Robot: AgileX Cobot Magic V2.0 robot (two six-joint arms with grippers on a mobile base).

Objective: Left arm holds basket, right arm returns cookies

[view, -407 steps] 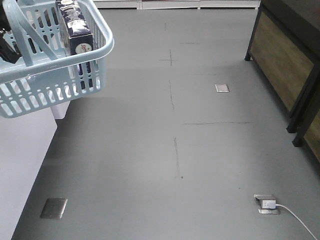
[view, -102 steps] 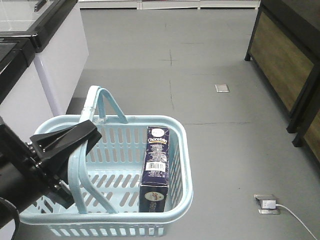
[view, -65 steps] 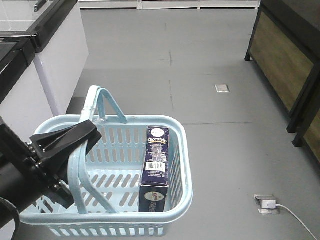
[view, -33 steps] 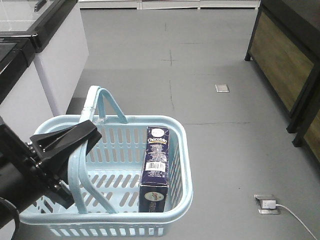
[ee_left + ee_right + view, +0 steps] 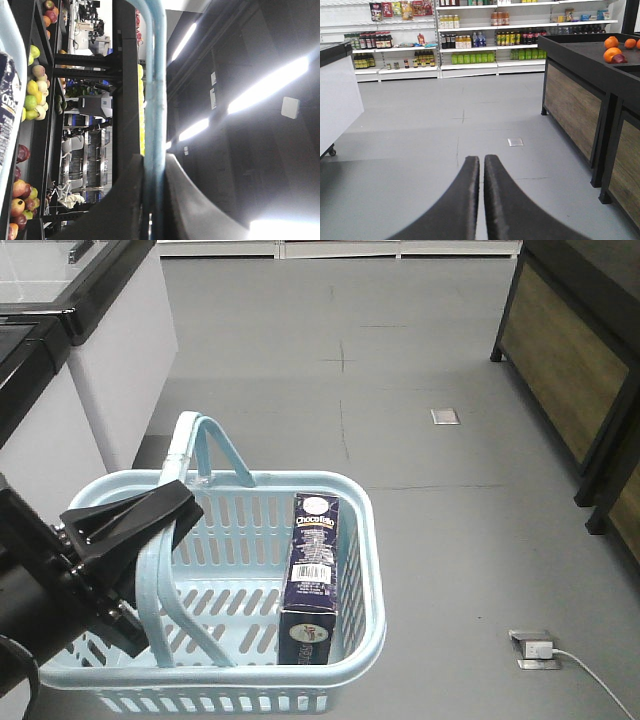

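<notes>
The light blue basket point(image 5: 365, 540) hangs low at the bottom left of the front view, above the grey floor. My left gripper point(image 5: 178, 512) is shut on one of its hoop handles point(image 5: 150, 580); the second handle point(image 5: 215, 445) stands up behind. In the left wrist view that handle point(image 5: 155, 90) runs as a blue strip between the black fingers point(image 5: 132, 200). The navy cookies carton point(image 5: 312, 570) lies lengthwise inside the basket, against its right wall; its edge point(image 5: 6, 115) shows at the left. My right gripper point(image 5: 482, 159) is shut on nothing, pointing over bare floor. The right arm is out of the front view.
A white counter with a black top point(image 5: 110, 350) stands close on the left. A black, wood-panelled display stand point(image 5: 570, 370) with oranges point(image 5: 612, 50) lines the right. A floor socket with a white cable point(image 5: 532, 648) lies at lower right. Stocked shelves point(image 5: 470, 40) fill the far wall.
Earlier the basket was high at the upper left; it now hangs low at the bottom left. Over the last 1.6 seconds nothing has visibly moved.
</notes>
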